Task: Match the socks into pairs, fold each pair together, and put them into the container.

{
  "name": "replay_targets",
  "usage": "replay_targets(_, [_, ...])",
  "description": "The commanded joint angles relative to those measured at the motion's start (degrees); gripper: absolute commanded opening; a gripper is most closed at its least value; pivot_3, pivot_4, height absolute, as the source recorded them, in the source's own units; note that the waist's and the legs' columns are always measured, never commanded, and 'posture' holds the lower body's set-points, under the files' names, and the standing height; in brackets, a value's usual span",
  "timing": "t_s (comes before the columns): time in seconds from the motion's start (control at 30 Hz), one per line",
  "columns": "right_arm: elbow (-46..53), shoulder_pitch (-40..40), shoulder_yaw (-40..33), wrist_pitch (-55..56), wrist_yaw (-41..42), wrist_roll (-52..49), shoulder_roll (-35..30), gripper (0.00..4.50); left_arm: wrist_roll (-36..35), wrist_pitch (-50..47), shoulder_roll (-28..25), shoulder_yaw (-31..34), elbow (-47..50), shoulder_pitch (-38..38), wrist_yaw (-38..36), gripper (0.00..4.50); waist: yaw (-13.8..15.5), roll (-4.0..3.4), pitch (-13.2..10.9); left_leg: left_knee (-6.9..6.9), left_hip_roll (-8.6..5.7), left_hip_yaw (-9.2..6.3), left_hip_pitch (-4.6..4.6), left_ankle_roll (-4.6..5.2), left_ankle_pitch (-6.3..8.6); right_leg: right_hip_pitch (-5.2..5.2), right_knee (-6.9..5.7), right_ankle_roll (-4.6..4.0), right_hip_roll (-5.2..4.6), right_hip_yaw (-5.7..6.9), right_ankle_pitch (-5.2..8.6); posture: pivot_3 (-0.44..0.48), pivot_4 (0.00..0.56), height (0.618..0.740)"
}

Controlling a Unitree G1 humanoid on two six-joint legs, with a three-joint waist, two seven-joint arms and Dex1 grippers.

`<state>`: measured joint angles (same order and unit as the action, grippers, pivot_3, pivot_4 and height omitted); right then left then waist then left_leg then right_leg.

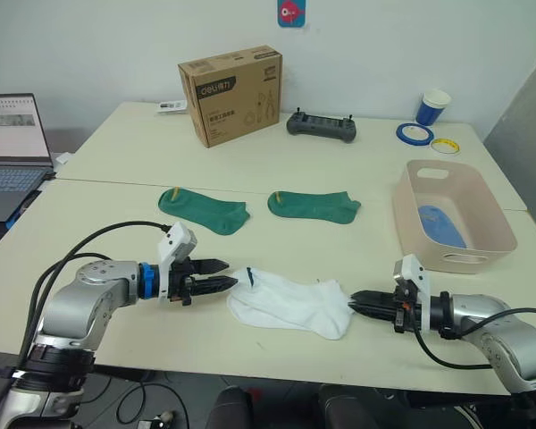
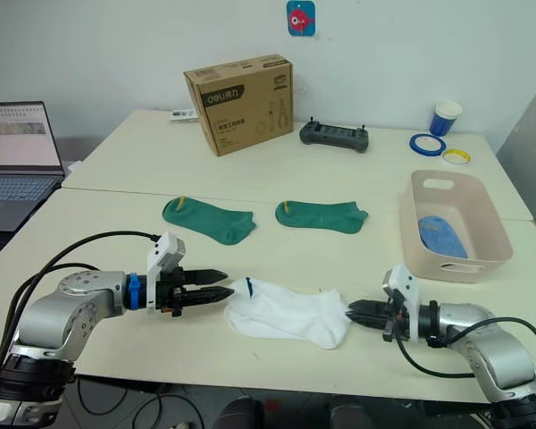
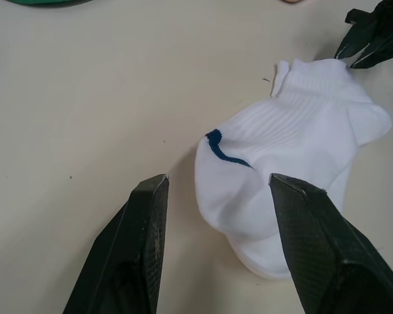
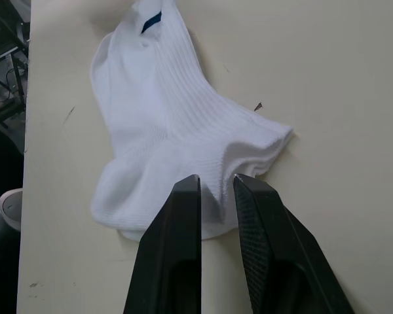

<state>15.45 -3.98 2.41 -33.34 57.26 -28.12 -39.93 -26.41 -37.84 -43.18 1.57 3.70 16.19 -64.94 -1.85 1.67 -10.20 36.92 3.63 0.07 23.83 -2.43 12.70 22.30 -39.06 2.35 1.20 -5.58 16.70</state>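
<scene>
Two white socks (image 1: 290, 304) with a dark toe stripe lie bunched together near the table's front edge. My left gripper (image 1: 228, 273) stands open at their left end, its fingers (image 3: 147, 216) at the striped toe end just above the table. At their right end my right gripper (image 1: 355, 301) is slightly open at the cuff edge (image 4: 177, 131). Two dark green socks (image 1: 204, 210) (image 1: 314, 206) lie flat and apart further back. The pale pink container (image 1: 469, 259) stands at the right with light blue socks (image 1: 441, 223) inside.
A brown cardboard box (image 1: 232, 94), a dark controller (image 1: 322, 125), a blue cup (image 1: 433, 107) and two tape rolls (image 1: 414, 134) sit along the back. An open laptop (image 1: 13, 152) stands at the far left. Bare tabletop lies between the white socks and the container.
</scene>
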Motion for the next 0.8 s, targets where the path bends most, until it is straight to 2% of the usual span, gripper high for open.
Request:
replay_targets(0.03, [3.0,-1.0,0.0,-1.2,-0.2,-0.7,-0.8,0.88,1.1,1.9,0.8,-1.7,-0.3,1.2,0.4,2.52,0.0,0.0,0.0,0.01,0.0,0.0,0.0,0.0,0.0,-0.01,0.0,0.0,0.0,0.0,0.0,0.0,0.15,0.74])
replay_targets(0.37, [2.6,-1.5,1.2,-0.8,-0.9,1.2,-0.5,0.88,1.7,3.5,1.3,-3.5,-2.1,2.1,-0.3,2.52,0.0,0.0,0.0,-0.01,0.01,-0.01,0.0,0.0,0.0,0.01,0.0,0.01,0.01,0.0,-0.01,0.0,0.15,0.74])
replay_targets(0.43, [2.8,-1.3,1.4,-0.7,0.0,0.7,-0.5,0.9,1.7,3.5,1.3,-3.4,-2.1,2.1,-0.2,2.14,0.0,0.0,0.0,-0.01,0.01,-0.02,0.0,0.0,0.0,0.01,0.0,0.0,0.02,0.01,0.0,0.0,0.15,0.74])
replay_targets(0.57, [2.3,-1.3,1.6,0.0,0.7,0.9,-0.2,0.0,1.4,2.8,0.9,-3.5,-2.0,1.9,-0.7,0.97,0.0,0.0,0.0,0.0,0.0,-0.01,0.0,0.0,0.0,0.0,0.0,0.01,0.02,0.01,-0.01,0.0,0.15,0.74])
replay_targets(0.67, [2.1,-1.2,1.6,0.3,1.3,0.9,-0.3,0.0,1.3,2.5,0.7,-3.5,-1.9,1.8,-1.0,0.04,0.0,0.0,0.0,0.0,0.0,-0.01,0.0,0.0,0.0,0.0,0.0,0.01,0.02,0.01,-0.01,0.0,0.15,0.74])
replay_targets(0.8, [1.6,-1.0,1.4,1.0,2.1,1.1,-0.7,0.0,1.3,2.6,0.6,-2.9,-1.3,1.2,-0.8,0.04,0.0,0.0,0.0,0.01,0.01,-0.01,0.0,0.0,0.0,0.0,0.0,0.01,0.01,0.01,-0.01,0.0,0.15,0.74])
